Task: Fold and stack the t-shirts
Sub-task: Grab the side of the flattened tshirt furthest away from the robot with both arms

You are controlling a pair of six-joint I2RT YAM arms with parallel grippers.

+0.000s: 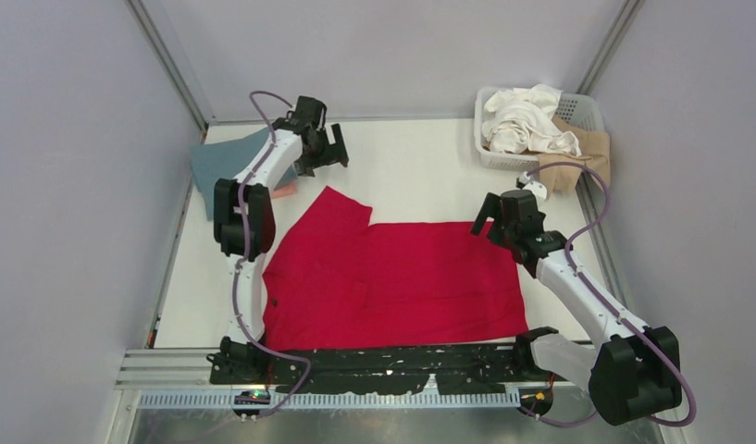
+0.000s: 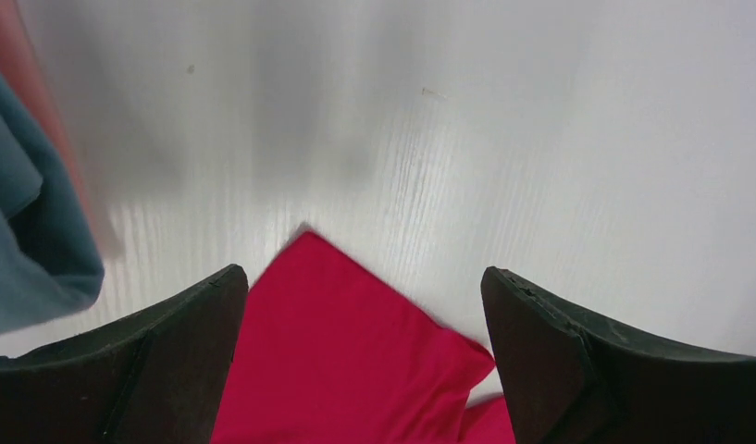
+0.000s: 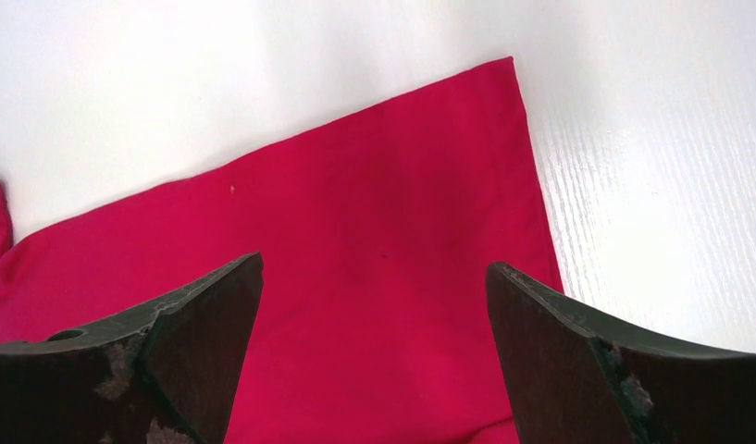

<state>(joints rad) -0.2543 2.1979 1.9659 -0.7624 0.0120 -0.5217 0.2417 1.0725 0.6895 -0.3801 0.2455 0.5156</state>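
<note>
Cloth [image 1: 283, 191], seemingly pink, under teal shirt [image 1: 228, 162].

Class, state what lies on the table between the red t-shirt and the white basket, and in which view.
Bare white table, seen in the top external view; the open right gripper hovers at the red t-shirt's corner nearest the white basket.

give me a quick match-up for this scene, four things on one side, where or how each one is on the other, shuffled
Things:
1 red shirt
2 teal shirt
3 basket
4 left gripper

Places or states:
a far right corner
b open, over a sleeve tip
c spread flat in the middle
d far left corner

Pairs: 1-c, 2-d, 3-a, 4-b
</note>
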